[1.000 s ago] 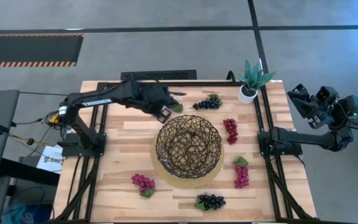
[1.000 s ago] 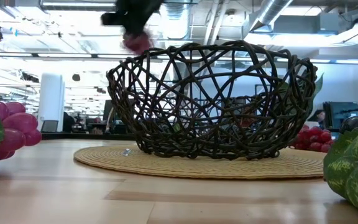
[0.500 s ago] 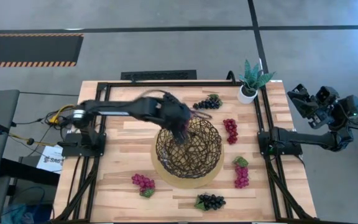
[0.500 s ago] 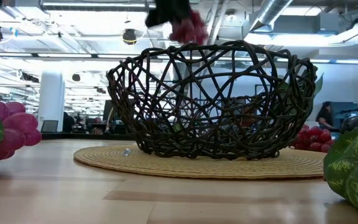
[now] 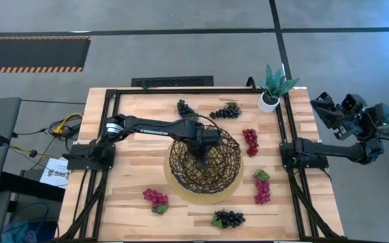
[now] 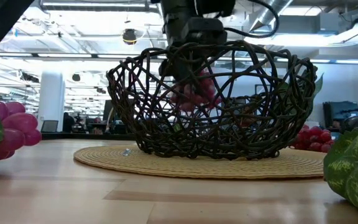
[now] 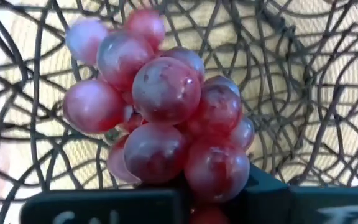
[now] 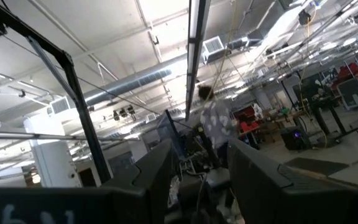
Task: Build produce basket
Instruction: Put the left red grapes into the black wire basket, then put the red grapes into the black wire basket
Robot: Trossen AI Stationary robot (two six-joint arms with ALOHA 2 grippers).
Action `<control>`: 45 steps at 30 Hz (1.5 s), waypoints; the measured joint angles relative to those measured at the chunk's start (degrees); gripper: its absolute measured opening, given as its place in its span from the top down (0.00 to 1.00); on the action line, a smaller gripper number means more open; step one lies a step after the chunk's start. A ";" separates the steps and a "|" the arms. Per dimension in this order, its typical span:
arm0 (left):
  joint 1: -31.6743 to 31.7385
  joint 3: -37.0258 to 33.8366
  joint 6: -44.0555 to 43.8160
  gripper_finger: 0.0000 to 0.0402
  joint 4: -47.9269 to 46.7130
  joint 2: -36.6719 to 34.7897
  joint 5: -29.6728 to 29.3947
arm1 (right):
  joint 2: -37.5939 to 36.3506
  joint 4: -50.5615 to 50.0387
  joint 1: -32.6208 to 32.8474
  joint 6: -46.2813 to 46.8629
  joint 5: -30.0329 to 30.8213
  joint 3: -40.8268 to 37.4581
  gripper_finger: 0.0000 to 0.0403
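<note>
Basket (image 5: 215, 162): dark brown open weave, irregular crossing strands, on a tan woven round base (image 5: 181, 185). Grape bunch (image 7: 160, 118) held in the left gripper (image 5: 202, 159): glossy red-magenta. Loose bunches on the table: red-magenta at (image 5: 155, 198), (image 5: 250, 140) and (image 5: 262, 190); dark purple-black at (image 5: 223, 112), (image 5: 229, 218) and, apparently, (image 5: 184, 108); leaves green, mottled. Table (image 5: 134, 155): light wood planks, black frame. Potted plant (image 5: 273, 84): green, white pot

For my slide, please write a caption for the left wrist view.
Left gripper holds a red grape bunch inside the woven basket, above its tan base.
</note>
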 joint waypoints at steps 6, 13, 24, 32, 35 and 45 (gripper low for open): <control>0.00 1.92 1.63 0.68 -0.36 0.05 -1.81 | 0.00 -0.25 0.00 -0.01 -0.02 0.00 0.57; 0.68 4.48 1.65 0.45 -0.45 0.05 -3.06 | 0.00 -0.76 0.00 -0.01 -0.07 0.00 0.57; 3.71 11.06 -0.97 0.33 -7.67 0.05 -2.57 | 3.22 -12.04 0.00 3.97 -0.03 1.47 0.60; 6.63 22.89 1.22 0.33 -21.40 -0.01 -7.73 | 20.47 -32.76 0.45 16.65 -0.18 5.51 0.63; 6.73 25.91 2.62 0.33 -27.44 -0.11 -12.12 | 27.52 -42.44 0.36 20.63 -0.15 6.90 0.58; 6.54 23.02 5.33 0.33 -27.14 -8.80 -18.81 | 46.35 -57.70 0.37 28.54 0.23 6.99 0.47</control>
